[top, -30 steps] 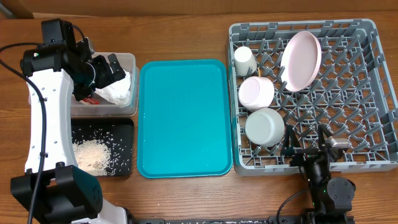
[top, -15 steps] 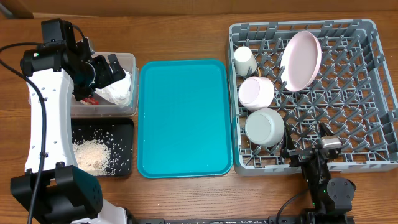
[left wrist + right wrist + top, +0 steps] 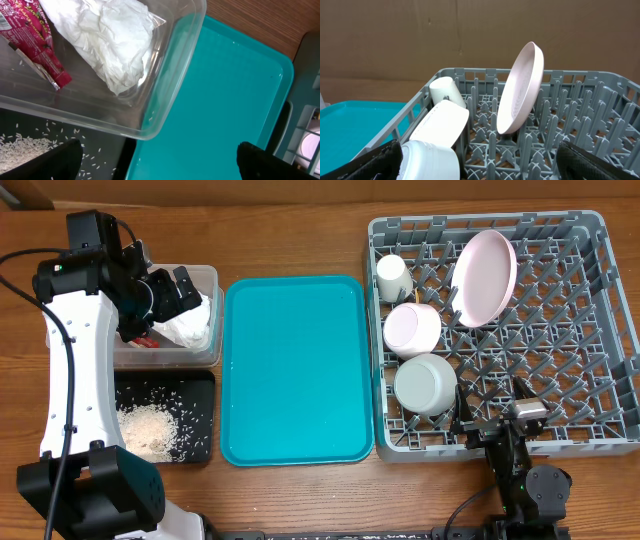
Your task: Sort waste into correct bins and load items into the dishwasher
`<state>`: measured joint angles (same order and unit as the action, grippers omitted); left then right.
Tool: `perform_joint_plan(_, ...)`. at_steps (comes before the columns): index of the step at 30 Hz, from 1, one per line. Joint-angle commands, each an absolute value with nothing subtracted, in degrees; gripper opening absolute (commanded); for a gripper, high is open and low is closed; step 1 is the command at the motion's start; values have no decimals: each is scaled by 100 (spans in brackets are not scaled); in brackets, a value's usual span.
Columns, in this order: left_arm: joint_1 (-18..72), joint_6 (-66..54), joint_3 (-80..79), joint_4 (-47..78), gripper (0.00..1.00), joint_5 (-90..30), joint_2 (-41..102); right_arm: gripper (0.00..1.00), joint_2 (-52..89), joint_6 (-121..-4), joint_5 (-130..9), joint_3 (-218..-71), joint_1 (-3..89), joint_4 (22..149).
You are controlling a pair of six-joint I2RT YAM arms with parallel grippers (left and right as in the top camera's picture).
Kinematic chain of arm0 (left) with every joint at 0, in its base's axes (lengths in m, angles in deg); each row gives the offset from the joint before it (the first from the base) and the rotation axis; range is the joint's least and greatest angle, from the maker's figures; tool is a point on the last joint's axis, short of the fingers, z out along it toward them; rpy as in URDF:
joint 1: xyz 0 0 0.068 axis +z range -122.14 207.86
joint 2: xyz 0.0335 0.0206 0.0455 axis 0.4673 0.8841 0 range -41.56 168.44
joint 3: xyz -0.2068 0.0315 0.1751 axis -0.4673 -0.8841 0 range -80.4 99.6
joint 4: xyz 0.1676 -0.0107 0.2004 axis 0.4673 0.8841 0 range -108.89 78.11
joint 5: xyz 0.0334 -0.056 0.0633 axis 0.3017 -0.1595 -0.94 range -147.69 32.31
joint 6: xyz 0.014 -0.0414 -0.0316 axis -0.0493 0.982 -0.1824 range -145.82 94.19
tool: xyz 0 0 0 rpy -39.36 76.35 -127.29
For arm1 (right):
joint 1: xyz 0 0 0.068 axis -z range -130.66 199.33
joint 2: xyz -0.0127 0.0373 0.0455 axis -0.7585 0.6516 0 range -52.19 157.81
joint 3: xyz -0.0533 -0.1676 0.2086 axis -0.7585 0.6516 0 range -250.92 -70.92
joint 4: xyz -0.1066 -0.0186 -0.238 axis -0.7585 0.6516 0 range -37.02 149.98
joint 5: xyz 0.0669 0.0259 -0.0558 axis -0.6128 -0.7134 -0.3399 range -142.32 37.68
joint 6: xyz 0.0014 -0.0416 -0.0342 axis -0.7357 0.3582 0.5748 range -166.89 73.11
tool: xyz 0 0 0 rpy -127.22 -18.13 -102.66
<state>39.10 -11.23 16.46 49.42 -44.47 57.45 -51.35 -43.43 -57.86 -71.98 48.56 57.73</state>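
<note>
Overhead view is showing the left gripper (image 3: pixel 172 292) hanging over the clear tub (image 3: pixel 205 275), jaws spread wide and holding nothing. A crumpled white napkin (image 3: pixel 110 40) and a red wrapper (image 3: pixel 37 42) are lying inside that tub, side by side. Rice (image 3: pixel 150 428) is sitting piled and scattered in the black tray (image 3: pixel 200 395) just beside the tub. A teal tray (image 3: pixel 298 370) is lying between the tub and the grey rack (image 3: pixel 600 330). In the rack a pink plate (image 3: pixel 484 278) is standing on edge among the pegs, with a white cup (image 3: pixel 393 277), a pink bowl (image 3: pixel 412 330) and a grey bowl (image 3: pixel 425 383) sitting along the rack's left side. The right gripper (image 3: pixel 497 420) is hovering at the rack's near edge, jaws fully apart, gripping nothing.
</note>
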Motion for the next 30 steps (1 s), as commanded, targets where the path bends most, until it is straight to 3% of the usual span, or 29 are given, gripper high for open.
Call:
perform_joint_plan(1, 3871, -1210, 1742, 4944, 100, -4465, 5701, 100, -5203, -4301, -5797, -7136, 4876, 5734)
perform_joint_plan(22, 3825, -1210, 1731, 4944, 100, -4463, 5690, 100, -5203, -4301, -5797, -7136, 4876, 5734)
perform_joint_plan(30, 3784, -1210, 1731, 4944, 100, -4465, 4757, 100, -5203, -4301, -5797, -7136, 4876, 5734)
